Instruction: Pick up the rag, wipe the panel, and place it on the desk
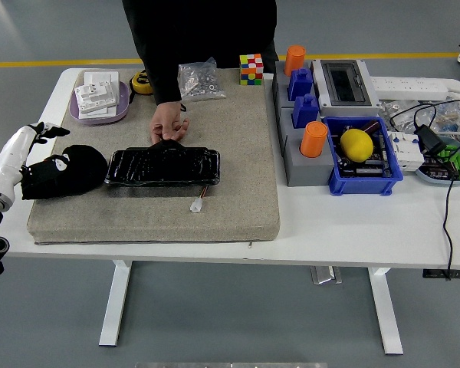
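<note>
Head view, panel [162, 167] lengthwise left-right, level

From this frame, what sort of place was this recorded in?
Probably a robotics lab or workshop floor: a white standing desk on grey concrete with a yellow floor line, a blue parts bin, an electrical breaker box and a power strip.

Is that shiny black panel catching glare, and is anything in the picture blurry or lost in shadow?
In the head view, the panel shows small bright glints from overhead light; the black rag under the left hand is so dark its folds barely show; focus is sharp throughout, and shadows on the mat are soft.
</note>
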